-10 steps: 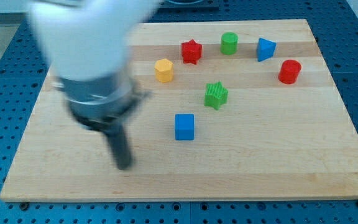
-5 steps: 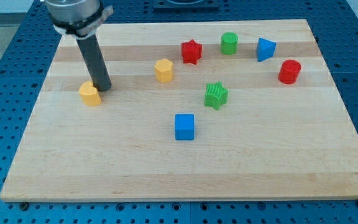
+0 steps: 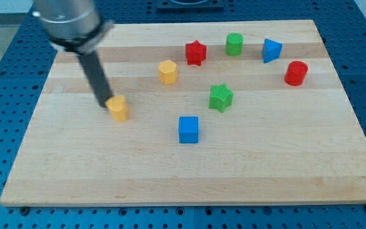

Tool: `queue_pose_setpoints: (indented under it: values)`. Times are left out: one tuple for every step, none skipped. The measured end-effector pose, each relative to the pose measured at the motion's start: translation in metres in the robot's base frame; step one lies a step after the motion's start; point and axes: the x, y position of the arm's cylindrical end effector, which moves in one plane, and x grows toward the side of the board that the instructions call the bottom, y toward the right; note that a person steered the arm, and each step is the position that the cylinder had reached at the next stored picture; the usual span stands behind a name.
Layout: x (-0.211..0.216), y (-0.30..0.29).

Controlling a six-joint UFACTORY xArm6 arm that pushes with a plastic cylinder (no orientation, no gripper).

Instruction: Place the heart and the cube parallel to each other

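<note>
A yellow heart block (image 3: 117, 108) lies on the wooden board (image 3: 265, 159), left of centre. My tip (image 3: 103, 102) touches its upper left side. The blue cube (image 3: 188, 129) sits lower and to the right of the heart, about a hundred pixels away. The rod slants up to the arm's body at the view's top left.
A yellow hexagonal block (image 3: 167, 72), a red star (image 3: 196, 52), a green cylinder (image 3: 234, 44), a blue triangular block (image 3: 271, 49) and a red cylinder (image 3: 295, 73) lie along the board's top. A green star (image 3: 220, 97) sits above the cube.
The arm swung from the board's lower left up to the yellow heart, then pushed it to the right and slightly down toward the blue cube. The other blocks have not moved.
</note>
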Motion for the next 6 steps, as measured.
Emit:
queue_pose_setpoints:
  values:
    - [0.018, 0.047]
    - [0.036, 0.022]
    - [0.051, 0.023]
    - [0.114, 0.03]
    - [0.113, 0.105]
    - [0.091, 0.106]
